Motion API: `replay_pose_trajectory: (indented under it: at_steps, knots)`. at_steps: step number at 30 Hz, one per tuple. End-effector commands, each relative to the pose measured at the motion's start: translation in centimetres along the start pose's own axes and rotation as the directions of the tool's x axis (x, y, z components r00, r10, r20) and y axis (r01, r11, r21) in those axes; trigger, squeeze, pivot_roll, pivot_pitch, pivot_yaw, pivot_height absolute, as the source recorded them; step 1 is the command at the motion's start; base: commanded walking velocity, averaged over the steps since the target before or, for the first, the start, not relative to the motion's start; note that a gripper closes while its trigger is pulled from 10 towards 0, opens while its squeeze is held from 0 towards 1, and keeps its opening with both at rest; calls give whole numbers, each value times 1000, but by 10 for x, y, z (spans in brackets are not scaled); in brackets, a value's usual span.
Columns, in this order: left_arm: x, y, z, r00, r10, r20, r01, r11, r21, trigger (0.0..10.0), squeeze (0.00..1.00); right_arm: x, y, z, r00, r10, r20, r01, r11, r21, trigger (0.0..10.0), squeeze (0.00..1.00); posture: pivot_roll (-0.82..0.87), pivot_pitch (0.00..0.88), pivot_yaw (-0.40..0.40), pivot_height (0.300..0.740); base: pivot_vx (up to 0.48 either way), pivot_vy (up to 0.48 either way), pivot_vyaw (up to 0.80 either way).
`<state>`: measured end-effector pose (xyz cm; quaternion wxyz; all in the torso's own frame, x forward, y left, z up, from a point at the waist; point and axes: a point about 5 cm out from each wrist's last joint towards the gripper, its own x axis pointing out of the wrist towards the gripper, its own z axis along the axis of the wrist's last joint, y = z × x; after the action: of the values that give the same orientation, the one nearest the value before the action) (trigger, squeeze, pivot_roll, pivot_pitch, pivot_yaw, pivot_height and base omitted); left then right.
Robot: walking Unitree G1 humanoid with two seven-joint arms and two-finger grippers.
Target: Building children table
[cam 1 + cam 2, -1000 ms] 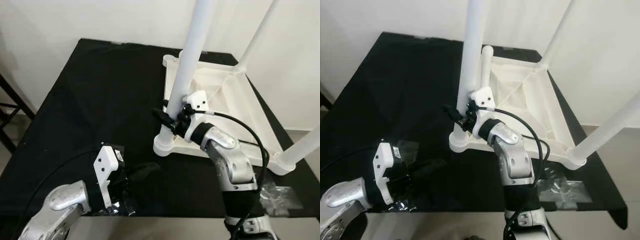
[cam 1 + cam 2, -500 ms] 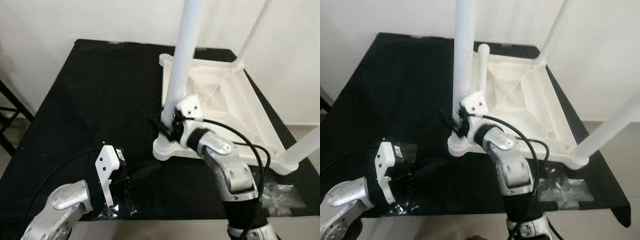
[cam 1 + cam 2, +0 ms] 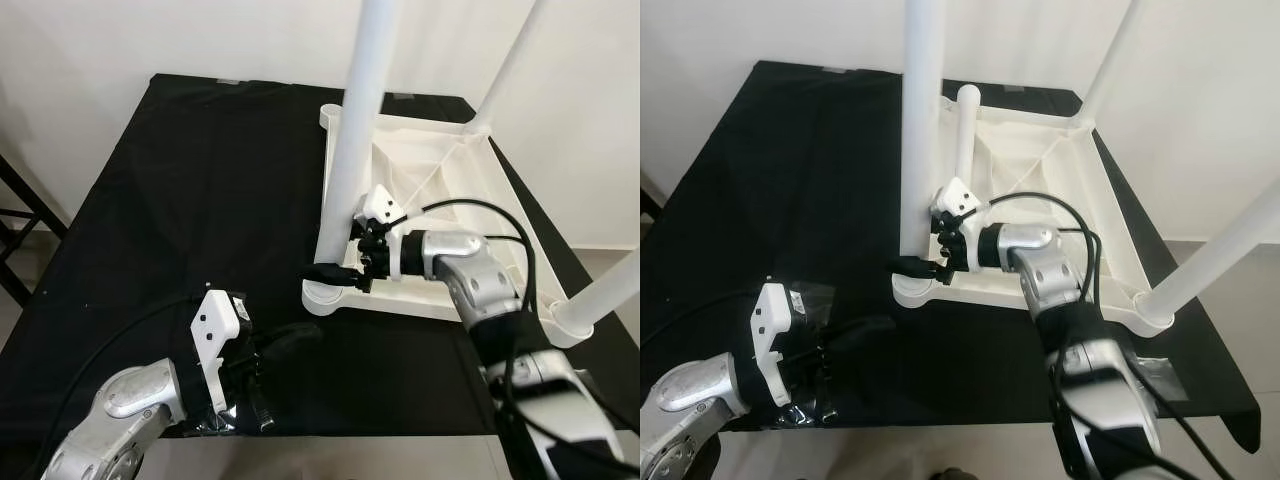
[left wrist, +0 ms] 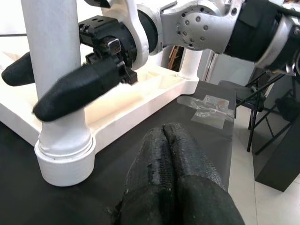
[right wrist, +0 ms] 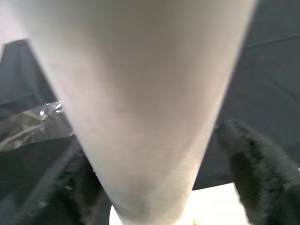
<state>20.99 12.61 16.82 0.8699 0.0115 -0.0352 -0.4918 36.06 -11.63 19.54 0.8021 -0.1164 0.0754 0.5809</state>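
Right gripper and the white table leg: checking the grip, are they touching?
Cannot tell. In the left wrist view the right gripper straddles the white table leg, contact unclear.

White plastic children's table [image 3: 455, 200] lies upside down, top face down on black cloth. Ribbed underside faces up, with a raised rim. Round white legs stand upright in corner sockets. Near-left leg [image 3: 352, 140] stands between the right gripper's [image 3: 335, 270] open jaws, low on its shaft just above the socket collar [image 4: 63, 157]; one finger each side. Far-right leg [image 3: 510, 65] and near-right leg [image 3: 600, 300] stand well apart from jaws. Loose leg lies near far-left corner.
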Motion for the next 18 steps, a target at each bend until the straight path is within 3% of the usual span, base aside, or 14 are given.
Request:
replay_pose_trajectory:
  at_steps: [1,2,10,18]
  knots:
    - [0,-3,-2,1000,-13,-11,13,1000,0,10000,0,-1,-3,5,1000,19,3,-19,1000,-19,1804,0,52,99,-139,740,0,0,0]
    - [0,-4,-2,1000,-13,-12,13,1000,-1,10000,0,-2,-6,9,999,32,19,-32,999,-11,0,0,52,99,-139,740,0,0,0]
    - [-1,-4,-2,1000,-15,-15,15,1000,-2,10000,0,-12,-9,15,989,122,87,-123,992,16,0,0,57,109,-136,740,0,0,0]
    - [-2,-3,-2,1000,-20,-17,20,1000,-4,10000,0,-19,-3,0,986,144,84,-145,989,9,0,0,45,115,-130,740,0,0,0]
